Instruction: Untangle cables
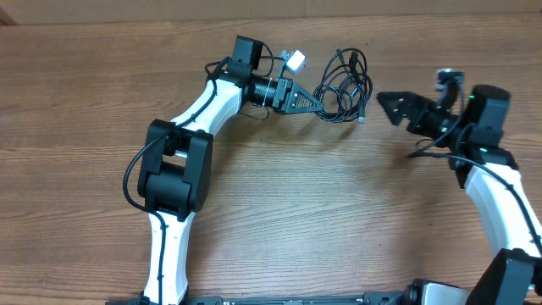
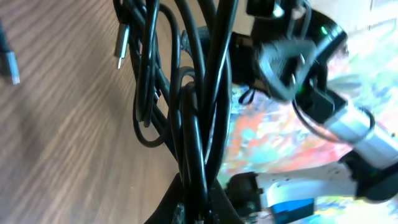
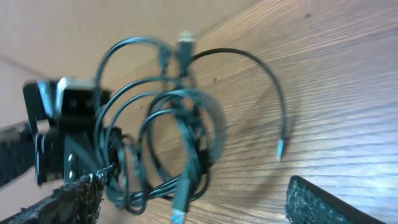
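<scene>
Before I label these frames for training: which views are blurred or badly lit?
Overhead: sharp, evenly lit, faint shadows beside the cables. Left wrist: cables crowd the lens and look soft; the background at right glares into colour blotches. Right wrist: whole frame blurred, cable edges smeared.

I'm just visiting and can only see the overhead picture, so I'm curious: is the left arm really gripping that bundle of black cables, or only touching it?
Observer: Gripping. The left wrist camera shows the left gripper shut on several strands of the cables, bunched together.
Visitor: And the right arm?
Observer: Its wrist camera shows the right gripper with its pads wide apart, holding nothing. The bundle sits in front of them.
Visitor: Any loose ends to grab?
Observer: Possibly. In the right wrist view, one thin strand arcs out of the bundle and ends in a small silver plug, clear of the loops.
</scene>
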Controlling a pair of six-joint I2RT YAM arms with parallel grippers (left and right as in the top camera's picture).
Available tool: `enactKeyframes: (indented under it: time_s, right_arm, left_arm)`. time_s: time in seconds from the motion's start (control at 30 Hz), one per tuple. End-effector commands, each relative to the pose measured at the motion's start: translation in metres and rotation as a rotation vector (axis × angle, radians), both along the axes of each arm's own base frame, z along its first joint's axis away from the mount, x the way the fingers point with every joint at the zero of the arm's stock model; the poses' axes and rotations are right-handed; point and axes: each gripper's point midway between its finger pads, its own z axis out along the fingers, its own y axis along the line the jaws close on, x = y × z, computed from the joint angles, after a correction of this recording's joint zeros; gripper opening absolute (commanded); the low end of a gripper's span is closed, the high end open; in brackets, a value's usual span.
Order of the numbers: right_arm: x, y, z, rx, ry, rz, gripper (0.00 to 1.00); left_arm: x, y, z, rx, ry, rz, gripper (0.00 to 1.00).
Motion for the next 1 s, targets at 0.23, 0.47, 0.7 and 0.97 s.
enactKeyframes:
  time_s: [0.23, 0.47, 0.7, 0.97]
  right_arm:
    - [0.002, -0.012, 0.017, 0.022, -0.033, -0.016, 0.91]
    - [0.002, -0.013, 0.017, -0.004, -0.050, -0.007, 0.90]
    - [0.002, -0.012, 0.017, -0.004, -0.049, -0.006, 0.75]
    - [-0.002, -0.011, 0.011, 0.005, -0.013, -0.006, 0.72]
  left_arm:
    - [-0.017, -0.010, 0.008, -0.184, -0.355, -0.084, 0.04]
    - [-0.032, -0.028, 0.008, -0.240, -0.489, -0.129, 0.04]
    - [-0.034, -0.029, 0.008, -0.243, -0.489, -0.135, 0.04]
    - [-0.029, -0.031, 0.000, -0.185, -0.480, -0.114, 0.04]
